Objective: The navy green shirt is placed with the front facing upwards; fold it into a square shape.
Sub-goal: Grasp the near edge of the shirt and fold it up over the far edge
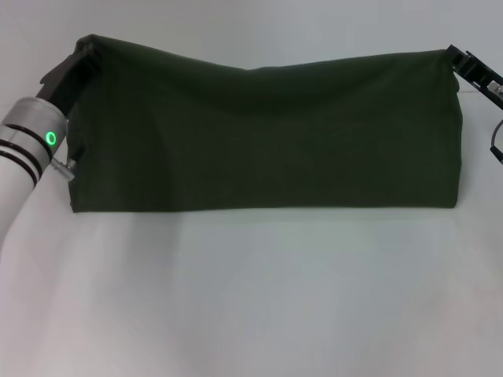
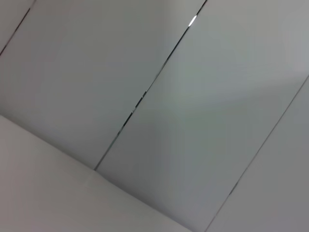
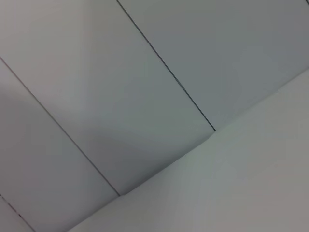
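White counter (image 1: 251,314) fills our near view. Beyond it the navy green shirt (image 1: 259,133) hangs as a wide band, plain side toward us, lower edge on the counter. We clamp its top corners: left tool (image 1: 78,59) at ten o'clock, right tool (image 1: 464,63) at two.

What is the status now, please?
Left pincer and right pincer each at an upper corner of the navy green shirt, lifted, hanging. Nothing in the way.
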